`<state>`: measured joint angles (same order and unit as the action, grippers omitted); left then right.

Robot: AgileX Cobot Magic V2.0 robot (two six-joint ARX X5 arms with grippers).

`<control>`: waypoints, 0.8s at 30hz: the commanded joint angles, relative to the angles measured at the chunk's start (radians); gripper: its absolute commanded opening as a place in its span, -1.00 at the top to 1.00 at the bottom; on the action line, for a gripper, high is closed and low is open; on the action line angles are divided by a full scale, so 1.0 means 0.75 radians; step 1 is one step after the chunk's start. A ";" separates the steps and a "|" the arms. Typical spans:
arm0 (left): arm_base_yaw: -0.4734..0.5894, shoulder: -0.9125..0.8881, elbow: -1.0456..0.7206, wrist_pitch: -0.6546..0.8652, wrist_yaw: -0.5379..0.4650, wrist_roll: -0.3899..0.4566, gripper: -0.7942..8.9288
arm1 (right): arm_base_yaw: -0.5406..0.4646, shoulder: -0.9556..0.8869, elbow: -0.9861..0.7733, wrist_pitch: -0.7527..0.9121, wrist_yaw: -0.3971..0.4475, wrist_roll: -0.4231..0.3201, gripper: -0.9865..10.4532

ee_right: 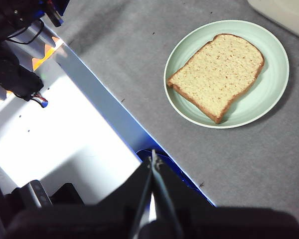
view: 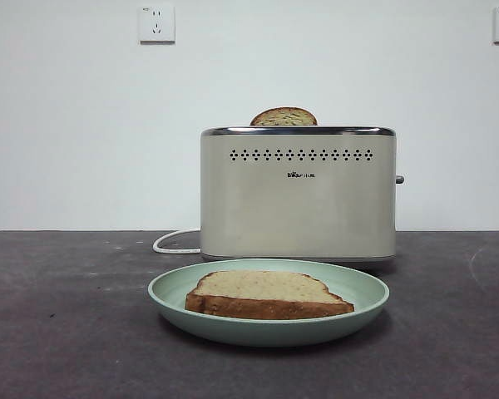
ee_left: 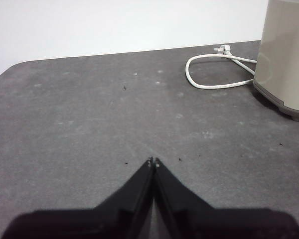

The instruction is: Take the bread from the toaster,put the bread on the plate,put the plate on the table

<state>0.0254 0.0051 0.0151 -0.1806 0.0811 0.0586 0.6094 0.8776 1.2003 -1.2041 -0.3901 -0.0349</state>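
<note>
Bread (view: 266, 293) flat on plate (view: 362, 289), plate on dark scuffed table (view: 58, 324) before toaster (view: 298, 195); white wall behind. Left gripper (ee_left: 153, 162) and right gripper (ee_right: 153, 160) pressed together, empty.

Left gripper (ee_left: 153, 162), jaws pressed together and holding nothing, above the bare grey table (ee_left: 89, 129). Well ahead and to one side, the cream toaster's (ee_left: 286, 55) corner stands on the table. Its white cord (ee_left: 214, 69) lies looped beside it.
</note>
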 commanded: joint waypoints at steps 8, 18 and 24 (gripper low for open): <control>0.004 -0.004 -0.016 0.008 -0.001 -0.017 0.84 | 0.002 -0.003 -0.009 0.006 -0.001 -0.007 0.82; 0.004 -0.004 -0.016 0.008 -0.001 -0.017 0.84 | 0.002 -0.003 -0.009 0.006 0.000 -0.007 0.82; 0.004 -0.004 -0.016 0.008 -0.001 -0.017 0.84 | -0.002 -0.016 -0.009 0.006 0.006 -0.010 0.82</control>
<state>0.0254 0.0048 0.0151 -0.1799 0.0814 0.0521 0.6083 0.8742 1.2003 -1.2037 -0.3885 -0.0349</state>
